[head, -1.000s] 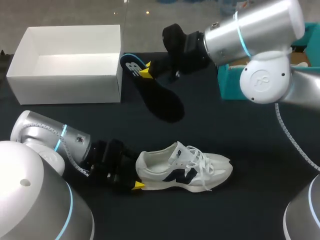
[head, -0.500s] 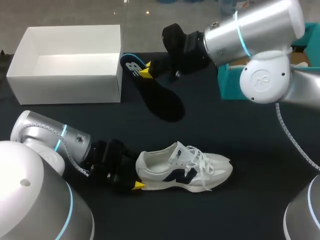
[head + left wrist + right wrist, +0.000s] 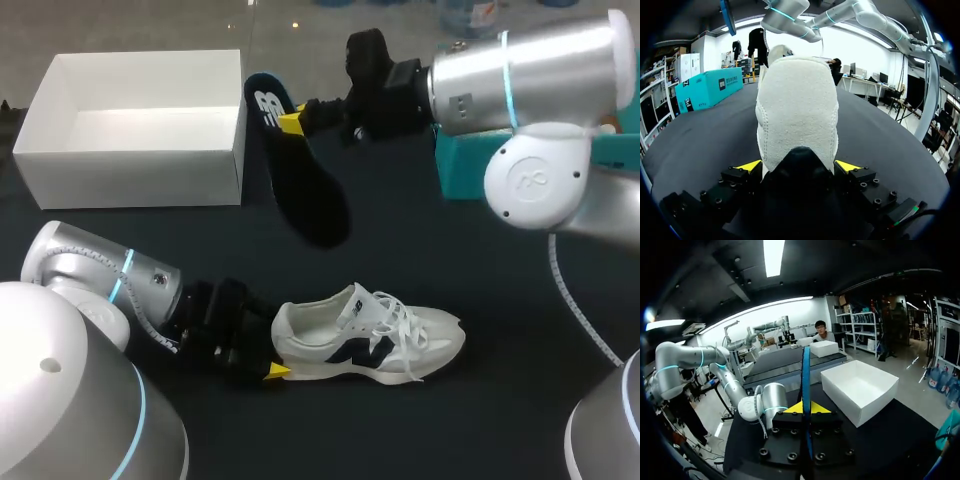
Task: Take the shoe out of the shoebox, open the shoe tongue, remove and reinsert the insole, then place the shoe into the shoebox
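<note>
The white sneaker (image 3: 375,343) with dark side marks lies on its sole on the black table, toe to the right. My left gripper (image 3: 277,346) is shut on its heel; in the left wrist view the heel (image 3: 796,115) fills the gap of the left gripper (image 3: 797,167), both yellow tips pressing its sides. My right gripper (image 3: 292,122) is shut on the black insole (image 3: 300,180) near its heel end. The insole hangs slanted above the table, beside the box. From the right wrist view the insole (image 3: 805,372) is edge-on in the right gripper (image 3: 804,409). The white shoebox (image 3: 130,165) stands open and empty at back left.
A teal box (image 3: 458,168) stands at the back right, partly behind my right arm, and shows beyond the shoe as the teal box (image 3: 710,86). The shoebox (image 3: 860,390) lies ahead and to the side of the right gripper. Bare black tabletop lies around the shoe.
My right gripper has risen and shifted slightly right, lifting the insole so it hangs steeper and higher. The left gripper and the shoe have not moved.
</note>
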Robot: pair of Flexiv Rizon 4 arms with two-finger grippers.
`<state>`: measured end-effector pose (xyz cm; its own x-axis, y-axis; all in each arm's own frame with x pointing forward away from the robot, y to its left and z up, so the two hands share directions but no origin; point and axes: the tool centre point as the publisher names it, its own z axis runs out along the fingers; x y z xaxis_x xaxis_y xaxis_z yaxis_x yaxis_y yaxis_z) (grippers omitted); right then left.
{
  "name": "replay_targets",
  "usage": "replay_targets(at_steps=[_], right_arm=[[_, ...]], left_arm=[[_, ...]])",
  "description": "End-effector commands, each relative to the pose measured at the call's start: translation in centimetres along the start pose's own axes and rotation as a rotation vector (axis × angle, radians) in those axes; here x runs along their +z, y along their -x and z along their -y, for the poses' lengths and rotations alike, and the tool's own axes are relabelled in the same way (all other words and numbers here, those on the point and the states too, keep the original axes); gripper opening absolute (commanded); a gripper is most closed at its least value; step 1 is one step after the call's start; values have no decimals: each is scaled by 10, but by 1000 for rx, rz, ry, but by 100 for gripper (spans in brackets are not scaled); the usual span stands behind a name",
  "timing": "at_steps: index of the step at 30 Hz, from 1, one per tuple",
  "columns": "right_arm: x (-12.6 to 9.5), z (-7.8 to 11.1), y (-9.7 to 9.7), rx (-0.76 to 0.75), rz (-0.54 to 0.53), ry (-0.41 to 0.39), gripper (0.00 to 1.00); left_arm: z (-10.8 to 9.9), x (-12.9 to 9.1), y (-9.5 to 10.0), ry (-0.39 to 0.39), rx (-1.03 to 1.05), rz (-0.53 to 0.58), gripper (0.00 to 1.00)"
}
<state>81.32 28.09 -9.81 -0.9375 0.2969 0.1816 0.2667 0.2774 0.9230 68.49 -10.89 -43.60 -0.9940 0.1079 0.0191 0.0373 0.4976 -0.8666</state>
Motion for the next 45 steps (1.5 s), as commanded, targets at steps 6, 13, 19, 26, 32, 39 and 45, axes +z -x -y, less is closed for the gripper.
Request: replay_targets(at_steps=[6, 13, 19, 26, 32, 39, 45], right_arm=[[-16, 1, -20, 97, 15, 55, 0], [-33, -9, -32, 137, 1, 73, 0], [-52, -14, -32, 183, 8, 78, 0], [-59, -22, -32, 198, -4, 82, 0], [-58, -30, -28, 200, -32, 85, 0], [-59, -42, -32, 195, -41, 95, 0], [-59, -46, -36, 200, -38, 88, 0]], left_arm=[[-6, 6, -1, 3, 0, 1, 0], [-6, 6, -1, 3, 0, 1, 0], [-6, 6, -1, 3, 0, 1, 0], [-6, 6, -1, 3, 0, 1, 0], [-6, 6, -1, 3, 0, 1, 0], [-6, 6, -1, 3, 0, 1, 0], [-6, 6, -1, 3, 0, 1, 0]])
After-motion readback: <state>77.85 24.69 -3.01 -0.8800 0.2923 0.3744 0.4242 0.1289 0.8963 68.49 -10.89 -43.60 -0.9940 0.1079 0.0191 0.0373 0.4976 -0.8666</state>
